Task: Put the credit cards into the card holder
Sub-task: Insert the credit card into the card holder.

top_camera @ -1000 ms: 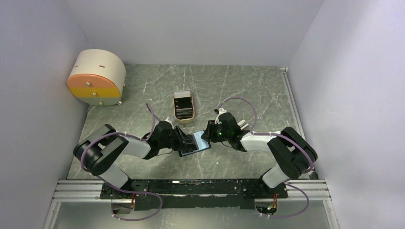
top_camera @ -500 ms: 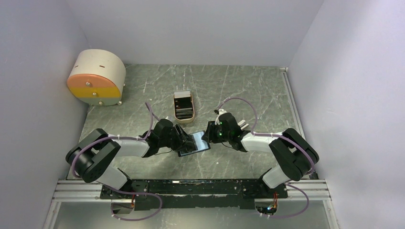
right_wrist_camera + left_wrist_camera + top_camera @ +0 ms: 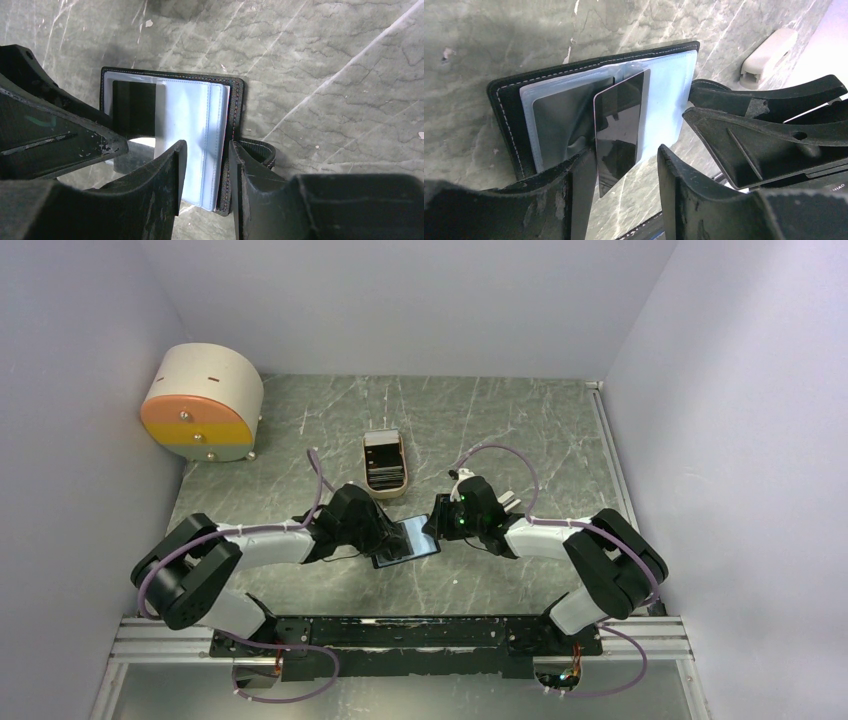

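Note:
The black card holder (image 3: 412, 539) lies open on the table between both grippers, blue-grey pockets up. In the left wrist view a dark credit card (image 3: 619, 130) stands partly inside a pocket of the card holder (image 3: 509, 110), its lower end sticking out between my left gripper's (image 3: 626, 150) wide-apart jaws. My left gripper (image 3: 376, 530) is open. My right gripper (image 3: 207, 145) straddles the card holder's (image 3: 200, 110) near edge and is part open over its pockets and cover; it sits at the holder's right side (image 3: 437, 519). More credit cards (image 3: 384, 468) lie in a beige tray.
The beige oblong tray (image 3: 385, 494) stands just behind the card holder. A big beige-and-orange round box (image 3: 203, 402) stands at the back left. Walls close in the marbled table on three sides.
My left arm's elbow has swung out to the left and its wrist has turned a little at the card holder. The right arm and the card holder have stayed put.

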